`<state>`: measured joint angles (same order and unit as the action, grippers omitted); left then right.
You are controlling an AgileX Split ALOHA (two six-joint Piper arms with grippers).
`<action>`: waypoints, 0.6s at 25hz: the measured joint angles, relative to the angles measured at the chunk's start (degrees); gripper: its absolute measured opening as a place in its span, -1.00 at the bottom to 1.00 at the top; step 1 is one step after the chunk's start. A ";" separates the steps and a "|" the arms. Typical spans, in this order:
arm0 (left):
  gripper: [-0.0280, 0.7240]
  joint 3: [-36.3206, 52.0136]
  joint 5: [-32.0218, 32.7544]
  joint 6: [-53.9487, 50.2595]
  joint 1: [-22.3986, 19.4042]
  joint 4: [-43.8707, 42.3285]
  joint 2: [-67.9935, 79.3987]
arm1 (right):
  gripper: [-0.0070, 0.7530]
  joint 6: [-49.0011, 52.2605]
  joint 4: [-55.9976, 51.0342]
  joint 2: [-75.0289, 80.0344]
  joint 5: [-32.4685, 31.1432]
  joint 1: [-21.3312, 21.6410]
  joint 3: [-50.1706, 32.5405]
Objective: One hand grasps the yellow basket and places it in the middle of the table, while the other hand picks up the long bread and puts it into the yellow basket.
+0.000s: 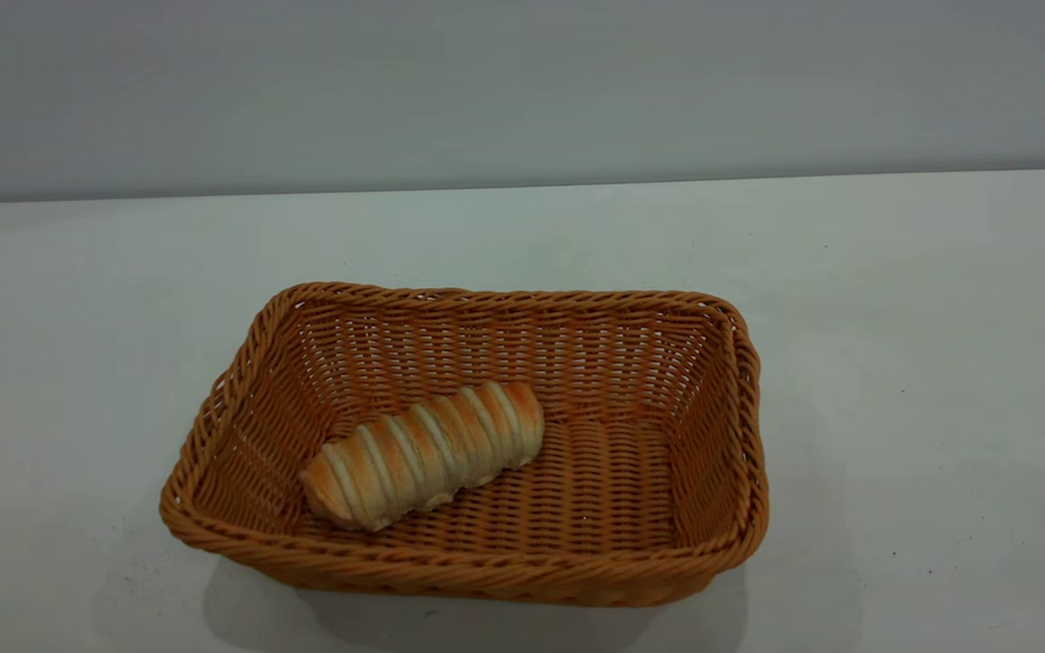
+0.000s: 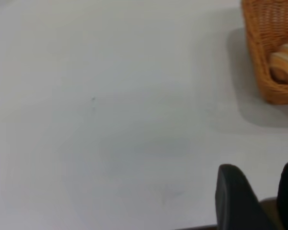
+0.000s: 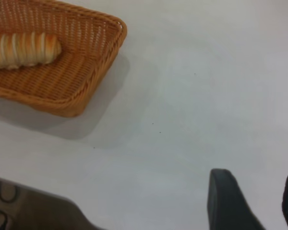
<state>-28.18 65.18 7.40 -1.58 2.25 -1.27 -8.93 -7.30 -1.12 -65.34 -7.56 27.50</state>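
Two task items logged, both at their destination as far as the views show.

Item 1: yellow basket (image 1: 486,553), rectangular woven wicker with braided rim and sloping sides. It stands flat on the white bench (image 1: 922,363), roughly at the middle of the surface seen in the exterior view, long side facing the camera. Nothing touches it.

Item 2: long bread (image 1: 423,453), golden-brown roll with pale spiral ridges. It lies on the basket floor, toward the left half, set at a slant with its tapered end nearer the front wall. It rests wholly inside the rim, free of any grip.

Left gripper (image 2: 259,201): off the exterior view altogether. Its wrist view shows two dark fingers over bare bench, a gap between them, so the jaws are released and hold nothing. The basket corner with the bread in it sits well apart from them.

Right gripper (image 3: 252,201): likewise outside the exterior view. Its wrist view shows two dark fingers spread wide above bare bench, jaws released and carrying nothing, the basket well apart.

Status, judged from the layout: basket placement done, bread deposit done, both arms drawn clear of the work area. Nothing of the task appears outstanding beyond the arms settling at rest.
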 joint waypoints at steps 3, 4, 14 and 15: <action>-0.18 0.06 0.04 -0.97 0.00 -0.76 0.00 | -0.13 0.00 0.00 0.00 0.00 0.00 0.00; -0.18 0.12 0.04 -1.03 0.00 -0.81 0.00 | -0.13 0.00 0.00 0.00 0.00 0.00 0.00; -0.18 0.12 0.04 -1.09 0.00 -0.81 0.00 | -0.13 0.00 0.00 0.00 0.00 0.00 0.00; -0.18 0.12 0.04 -1.09 0.00 -0.81 0.00 | -0.13 0.00 0.00 0.00 0.00 0.00 0.00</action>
<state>-28.06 65.22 6.31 -1.58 1.43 -1.27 -8.93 -7.30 -1.12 -65.34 -7.56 27.50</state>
